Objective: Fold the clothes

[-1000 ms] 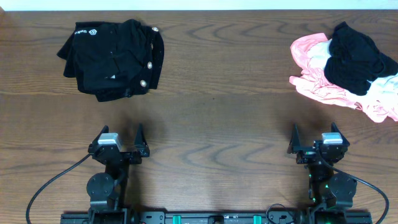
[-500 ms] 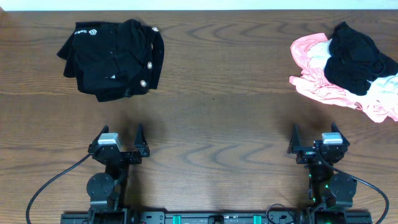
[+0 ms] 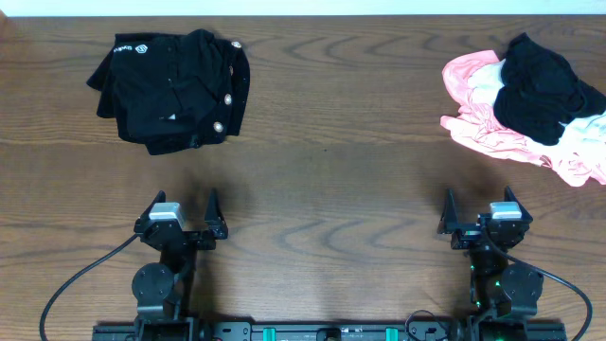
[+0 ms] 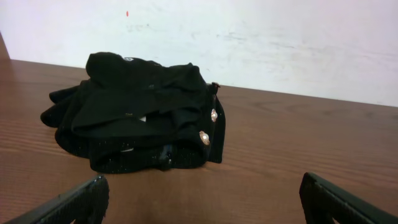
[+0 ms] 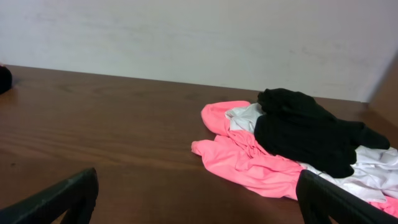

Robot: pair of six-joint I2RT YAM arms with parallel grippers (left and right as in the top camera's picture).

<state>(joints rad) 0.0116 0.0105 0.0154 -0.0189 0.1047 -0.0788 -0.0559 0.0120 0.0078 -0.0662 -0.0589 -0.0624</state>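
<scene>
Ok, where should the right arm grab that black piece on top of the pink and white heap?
Probably its near edge, where the black garment bulges over the pink cloth. Come from above with the open right gripper: it lies uppermost and bunched, so a raised fold can be pinched without catching layers beneath.

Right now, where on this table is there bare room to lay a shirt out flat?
The widest bare wood is the middle of the table, bordered by the black pile far left, the pink, white and black heap far right, and the left gripper and right gripper along the near edge. Only the two far corners are crowded.
</scene>
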